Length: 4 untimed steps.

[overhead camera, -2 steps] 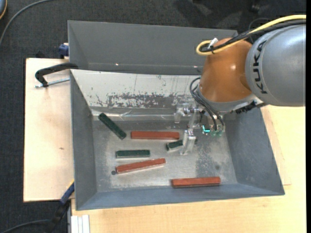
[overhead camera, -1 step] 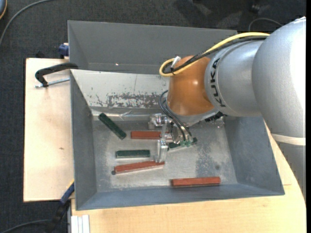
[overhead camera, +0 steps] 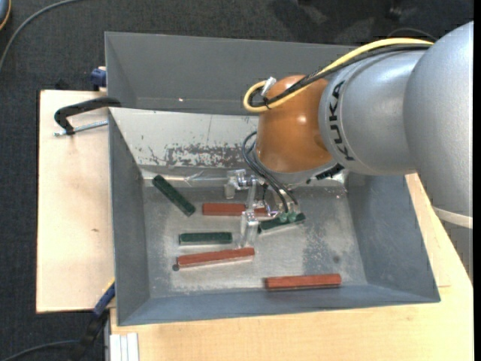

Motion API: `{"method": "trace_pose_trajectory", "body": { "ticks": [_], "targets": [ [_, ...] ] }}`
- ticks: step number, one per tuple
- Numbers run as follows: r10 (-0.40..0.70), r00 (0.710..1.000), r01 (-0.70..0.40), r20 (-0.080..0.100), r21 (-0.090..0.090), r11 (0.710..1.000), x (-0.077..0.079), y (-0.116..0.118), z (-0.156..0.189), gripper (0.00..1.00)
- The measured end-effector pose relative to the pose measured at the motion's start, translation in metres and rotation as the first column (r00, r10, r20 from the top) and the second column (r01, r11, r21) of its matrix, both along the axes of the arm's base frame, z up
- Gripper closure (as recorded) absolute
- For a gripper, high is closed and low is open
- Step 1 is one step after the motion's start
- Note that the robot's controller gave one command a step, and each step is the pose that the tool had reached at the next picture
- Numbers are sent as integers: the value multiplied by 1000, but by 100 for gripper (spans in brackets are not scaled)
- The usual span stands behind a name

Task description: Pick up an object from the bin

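**Bin inspection: end effector down at mid-floor, grip state not determinable**

Bin: grey metal with sloped walls and a flat floor. The right third of the floor is open. So is a strip along the front wall, apart from one bar. The left half is occupied by loose bars, all clear of the walls.

Arm: enters from the right and crosses above the right wall. Its orange wrist cover hangs over the back centre of the floor, and yellow and black cables loop around the cover.

End effector: points down, low over mid-floor, at the right end of the short red-brown bar. Whether it is open or closed cannot be told, nor whether it grips anything.

Contents:
- long red-brown bar, in front of the end effector, its right end just beside it
- red bar, near the front wall and well apart from the others
- level green bar, between the two red-brown bars
- slanted green bar, near the back left corner

Obscured: the wrist cover hides the floor at the foot of the back wall. A small green piece sits just right of the end effector. It cannot be told whether this is a loose item or part of the robot.
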<state>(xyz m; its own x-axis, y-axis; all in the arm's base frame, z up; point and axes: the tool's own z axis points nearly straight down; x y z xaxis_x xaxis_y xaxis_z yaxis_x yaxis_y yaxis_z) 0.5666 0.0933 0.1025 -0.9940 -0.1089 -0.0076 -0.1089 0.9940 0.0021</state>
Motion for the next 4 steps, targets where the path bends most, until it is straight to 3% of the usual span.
{"method": "trace_pose_trajectory", "body": {
  "ticks": [1,2,3,4],
  "targets": [
    [68,998,-68,1,-4,998,25,-46,8,0],
    [78,997,-78,-9,-1,997,27,-26,-34,0],
    [78,997,-78,-6,-1,997,28,-25,-33,0],
    [78,997,-78,-5,-1,997,28,-25,-33,100]
  ]
}}
